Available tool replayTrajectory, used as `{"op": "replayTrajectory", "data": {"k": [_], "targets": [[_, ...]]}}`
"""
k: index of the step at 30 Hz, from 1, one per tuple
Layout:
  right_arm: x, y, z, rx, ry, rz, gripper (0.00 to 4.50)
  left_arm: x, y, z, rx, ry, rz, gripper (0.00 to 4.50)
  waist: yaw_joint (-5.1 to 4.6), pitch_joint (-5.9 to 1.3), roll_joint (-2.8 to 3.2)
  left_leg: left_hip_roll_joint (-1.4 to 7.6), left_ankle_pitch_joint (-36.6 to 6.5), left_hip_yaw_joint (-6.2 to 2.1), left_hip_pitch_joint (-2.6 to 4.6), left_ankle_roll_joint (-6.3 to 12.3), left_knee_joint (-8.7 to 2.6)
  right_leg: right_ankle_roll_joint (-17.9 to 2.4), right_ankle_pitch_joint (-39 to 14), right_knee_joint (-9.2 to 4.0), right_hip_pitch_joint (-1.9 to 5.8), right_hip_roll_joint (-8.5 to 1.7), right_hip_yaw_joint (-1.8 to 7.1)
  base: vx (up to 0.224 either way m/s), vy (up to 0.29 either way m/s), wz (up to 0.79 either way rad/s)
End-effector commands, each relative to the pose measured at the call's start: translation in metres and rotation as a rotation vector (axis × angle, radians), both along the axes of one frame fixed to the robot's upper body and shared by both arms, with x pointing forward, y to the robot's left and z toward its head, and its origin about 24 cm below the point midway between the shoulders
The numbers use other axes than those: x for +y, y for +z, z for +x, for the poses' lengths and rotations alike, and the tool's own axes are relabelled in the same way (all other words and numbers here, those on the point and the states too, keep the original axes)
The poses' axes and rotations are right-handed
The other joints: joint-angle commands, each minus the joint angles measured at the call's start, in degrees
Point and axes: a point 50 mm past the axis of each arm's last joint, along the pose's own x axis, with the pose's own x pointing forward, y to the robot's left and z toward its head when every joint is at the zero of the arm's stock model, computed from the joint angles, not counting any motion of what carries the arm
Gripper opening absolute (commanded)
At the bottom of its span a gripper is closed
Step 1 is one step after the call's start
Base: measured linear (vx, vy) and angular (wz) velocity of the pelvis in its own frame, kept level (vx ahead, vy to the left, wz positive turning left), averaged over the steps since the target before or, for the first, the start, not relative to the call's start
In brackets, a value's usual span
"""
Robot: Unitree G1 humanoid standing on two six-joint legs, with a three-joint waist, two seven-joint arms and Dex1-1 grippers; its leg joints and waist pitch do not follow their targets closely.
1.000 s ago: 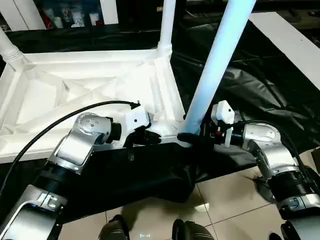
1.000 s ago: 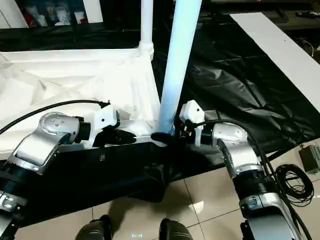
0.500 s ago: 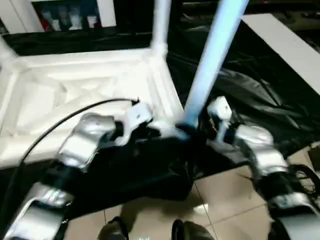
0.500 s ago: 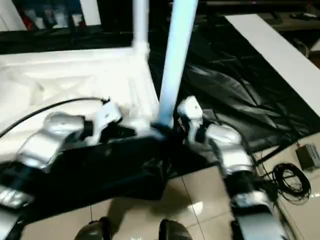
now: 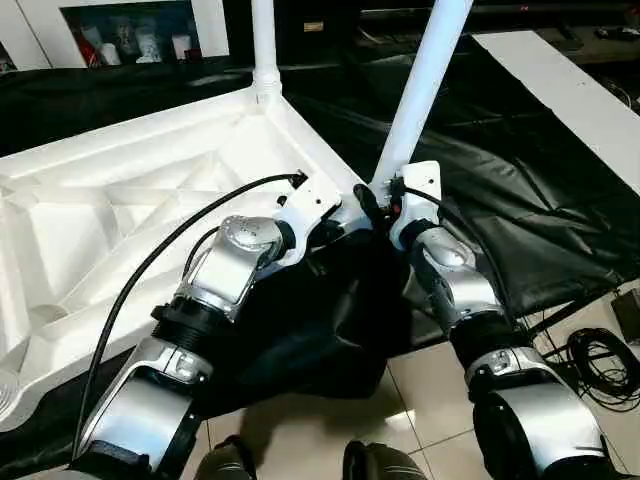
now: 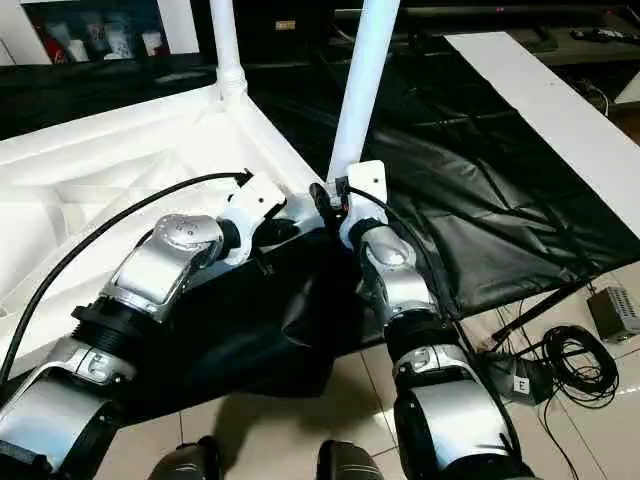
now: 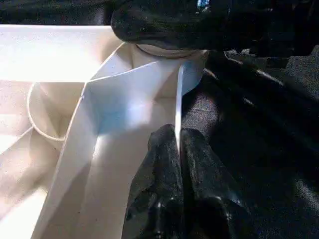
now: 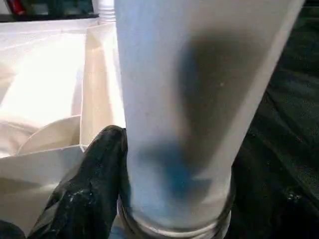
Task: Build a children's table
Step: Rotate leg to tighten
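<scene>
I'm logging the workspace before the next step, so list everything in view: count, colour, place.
tabletop: one, white, lying ribbed underside up on the black sheet, left of centre.
legs: two, white; far leg stands in the far corner socket, near leg rises from the near corner between the grippers.
black sheet: one, black, under and right of the tabletop.
white board: one, white, far right.
cables: a black bundle on the tiled floor, lower right.
small grey box: one, grey, floor at right edge.
left gripper: black fingers shut on the tabletop's thin edge wall.
right gripper: black fingers around the near leg's base.
</scene>
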Motion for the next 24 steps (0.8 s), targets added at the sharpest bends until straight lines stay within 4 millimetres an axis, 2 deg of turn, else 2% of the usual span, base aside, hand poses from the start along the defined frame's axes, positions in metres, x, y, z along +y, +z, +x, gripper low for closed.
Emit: {"op": "replayTrajectory", "data": {"k": [1, 2, 6, 8, 10, 12, 16, 18, 21, 22, 24], "targets": [[0.017, -0.015, -0.010, 0.048, 0.093, 0.058, 2.99, 0.016, -0.022, 0.000, 0.062, 0.123, 0.041, 0.00, 0.04, -4.01, -0.20, 1.06, -10.53, -0.45, 0.97, 3.55, -2.98, -11.72, -7.76, -4.22, 2.11, -2.79, 2.19, 0.000, 0.000, 0.00], [0.016, -0.012, -0.010, 0.027, 0.111, 0.079, 3.34, 0.016, -0.022, 0.000, 0.061, 0.118, 0.040, 0.00, 0.06, -4.05, -0.23, 1.04, -10.22, -0.44, 0.90, 3.65, -2.94, -11.81, -7.52, -4.18, 2.19, -2.82, 2.19, 0.000, 0.000, 0.00], [0.010, -0.002, -0.009, -0.042, 0.160, 0.029, 3.55, 0.016, -0.020, -0.002, 0.066, 0.078, 0.035, 0.00, -0.14, -4.10, -0.31, 1.01, -9.48, -0.54, 0.56, 4.57, -2.95, -12.22, -7.07, -4.13, 2.41, -2.81, 2.05, 0.000, 0.000, 0.00], [0.006, 0.000, -0.010, -0.073, 0.218, -0.041, 3.77, 0.018, -0.022, -0.004, 0.071, 0.053, 0.046, 0.00, -0.41, -4.02, -0.28, 1.08, -9.44, -0.48, 0.67, 4.65, -2.91, -12.75, -7.05, -4.19, 2.24, -2.77, 2.04, 0.000, 0.000, 0.00], [0.001, 0.000, -0.012, -0.088, 0.274, -0.093, 3.90, 0.020, -0.023, -0.006, 0.075, 0.030, 0.053, 0.00, -0.39, -4.03, -0.01, 1.06, -9.37, -0.51, 0.58, 4.72, -2.84, -13.14, -6.90, -4.24, 2.42, -2.78, 2.00, 0.000, 0.000, 0.00], [-0.008, 0.001, -0.015, -0.093, 0.339, -0.120, 3.90, 0.023, -0.023, -0.008, 0.081, -0.001, 0.052, 0.00, -0.39, -3.99, -0.19, 1.01, -9.37, -0.46, 0.54, 5.25, -2.81, -13.30, -6.38, -4.30, 2.56, -2.80, 2.04, 0.000, 0.000, 0.00], [-0.029, 0.004, -0.022, -0.101, 0.469, -0.187, 3.90, 0.028, -0.022, -0.017, 0.090, -0.136, 0.064, 0.00, -0.39, -4.09, -0.15, 1.11, -8.10, -0.42, 0.58, 6.81, -2.61, -14.44, -4.11, -4.07, 2.67, -2.73, 2.04, 0.000, 0.000, 0.00], [-0.033, 0.005, -0.024, -0.103, 0.493, -0.199, 3.90, 0.029, -0.022, -0.019, 0.095, -0.162, 0.069, 0.00, -0.42, -4.11, -0.08, 1.23, -7.68, -0.38, 0.64, 6.89, -2.62, -15.10, -3.35, -3.92, 2.60, -2.74, 2.07, 0.000, 0.000, 0.00], [-0.049, 0.008, -0.034, -0.078, 0.636, -0.237, 3.90, 0.037, -0.022, -0.030, 0.136, -0.290, 0.086, 0.00, -0.20, -4.03, 0.22, 1.45, -8.13, -0.49, 0.86, 7.08, -2.73, -15.66, -2.94, -3.90, 2.67, -2.66, 2.01, 0.000, 0.000, 0.00], [-0.053, 0.008, -0.040, -0.058, 0.699, -0.241, 3.90, 0.040, -0.023, -0.036, 0.159, -0.366, 0.084, 0.00, -0.17, -4.02, 0.25, 1.44, -7.80, -0.51, 0.90, 7.35, -2.75, -16.03, -1.99, -3.80, 2.73, -2.62, 2.01, 0.000, 0.000, 0.00], [-0.055, 0.008, -0.043, -0.051, 0.735, -0.244, 3.90, 0.042, -0.023, -0.040, 0.165, -0.405, 0.085, 0.00, -0.22, -4.06, 0.28, 1.53, -6.76, -0.34, 0.97, 7.61, -2.67, -16.76, 0.15, -3.49, 2.59, -2.63, 2.07, 0.000, 0.000, 0.00]]}}
